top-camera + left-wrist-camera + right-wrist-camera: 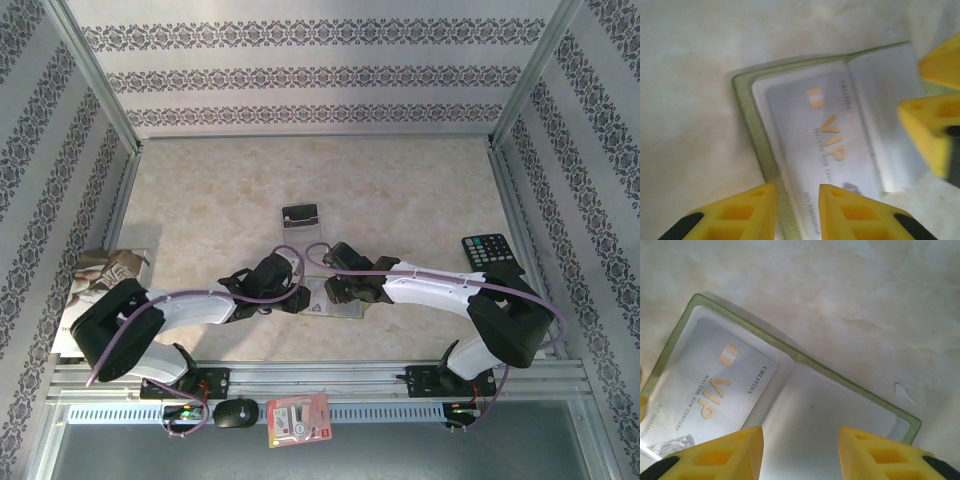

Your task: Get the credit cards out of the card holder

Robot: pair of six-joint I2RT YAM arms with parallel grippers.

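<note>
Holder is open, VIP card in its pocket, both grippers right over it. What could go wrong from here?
1. The left gripper straddles the green rim of the card holder as well as the VIP card; closing may pinch both and lift the holder.
2. The right gripper, jaws apart over the other pocket, may not pin the holder, so it could slide on the smooth table.

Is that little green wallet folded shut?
No: the wallet lies spread open with both halves showing, and a silver VIP card sits on one half.
</note>
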